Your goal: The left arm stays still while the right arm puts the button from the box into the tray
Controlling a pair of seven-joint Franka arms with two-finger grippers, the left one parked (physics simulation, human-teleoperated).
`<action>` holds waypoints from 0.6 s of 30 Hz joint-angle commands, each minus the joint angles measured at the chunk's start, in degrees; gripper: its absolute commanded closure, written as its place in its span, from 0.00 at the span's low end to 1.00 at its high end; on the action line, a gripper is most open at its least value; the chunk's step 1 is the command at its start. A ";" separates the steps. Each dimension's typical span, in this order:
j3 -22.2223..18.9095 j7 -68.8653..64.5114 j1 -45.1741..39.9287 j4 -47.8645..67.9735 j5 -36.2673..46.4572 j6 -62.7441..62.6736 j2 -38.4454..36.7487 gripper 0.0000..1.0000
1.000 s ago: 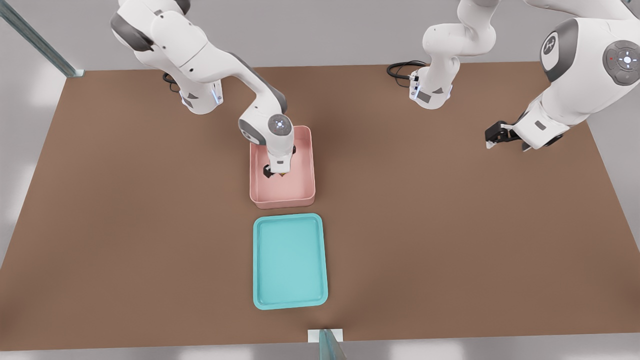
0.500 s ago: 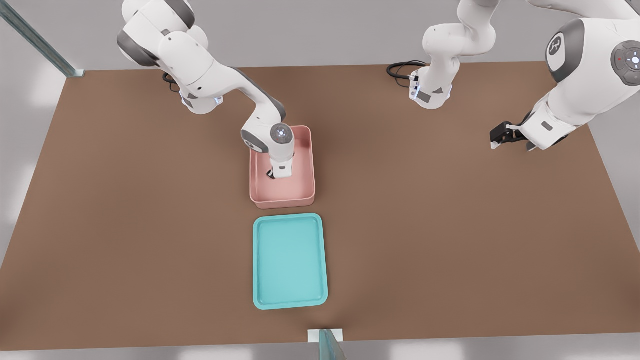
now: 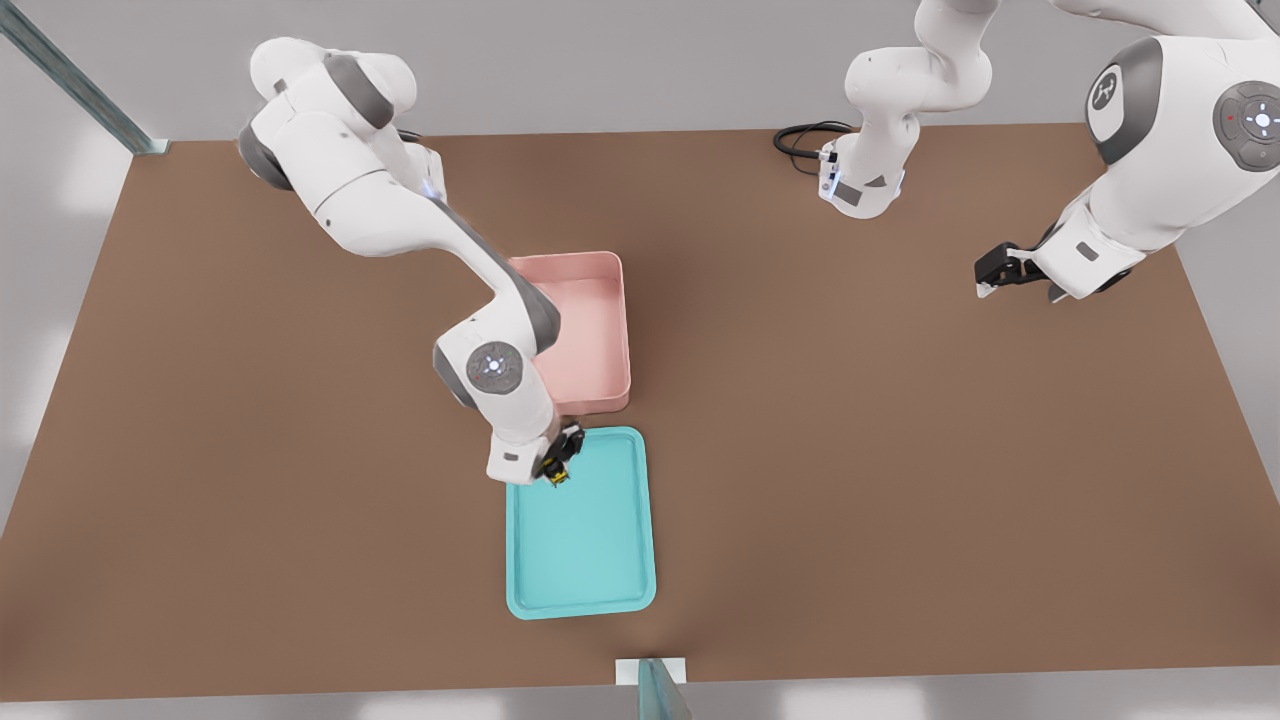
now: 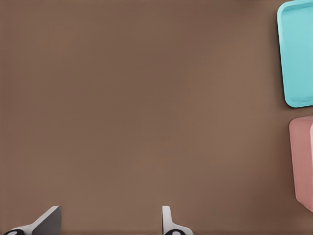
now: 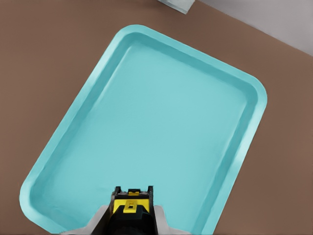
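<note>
My gripper [image 3: 556, 470] hangs above the teal tray's [image 3: 580, 560] far corner on the front view's left, shut on the small button [image 3: 557, 477] with its yellow cap. In the right wrist view the button [image 5: 130, 205] shows yellow and black between the fingers, over the tray [image 5: 146, 127] near one short rim. The pale pink box [image 3: 590, 330] stands just behind the tray, and my forearm crosses over its left wall. Nothing lies inside the tray.
The brown table [image 3: 900, 450] carries the box and tray near its middle. In the left wrist view the tray [image 4: 297, 54] and the box [image 4: 302, 161] lie at the edge. A black cable [image 3: 800, 140] lies at the far side.
My gripper has come up out of the pink box with the button and swung toward the camera, arriving above the tray's far left corner.
</note>
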 commanded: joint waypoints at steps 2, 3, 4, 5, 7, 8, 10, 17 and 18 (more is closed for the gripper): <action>-3.10 2.76 1.41 5.67 -3.37 0.77 6.37 0.69; -3.11 2.76 1.41 5.05 -3.46 0.77 6.29 0.69; -3.02 2.76 1.41 4.79 -3.46 0.77 6.29 0.68; -3.10 2.67 1.41 4.61 -3.46 0.77 6.29 0.67; -3.02 2.50 1.41 3.56 -3.37 1.73 5.76 0.00; -3.02 2.58 1.41 3.56 -3.10 1.73 5.50 0.00; -3.02 2.67 1.24 3.38 -2.66 1.12 4.44 0.00; -14.26 -3.65 -8.69 -8.75 14.12 -29.90 -29.84 0.00; -16.46 -5.59 -8.69 -5.50 14.12 -33.95 -30.28 0.00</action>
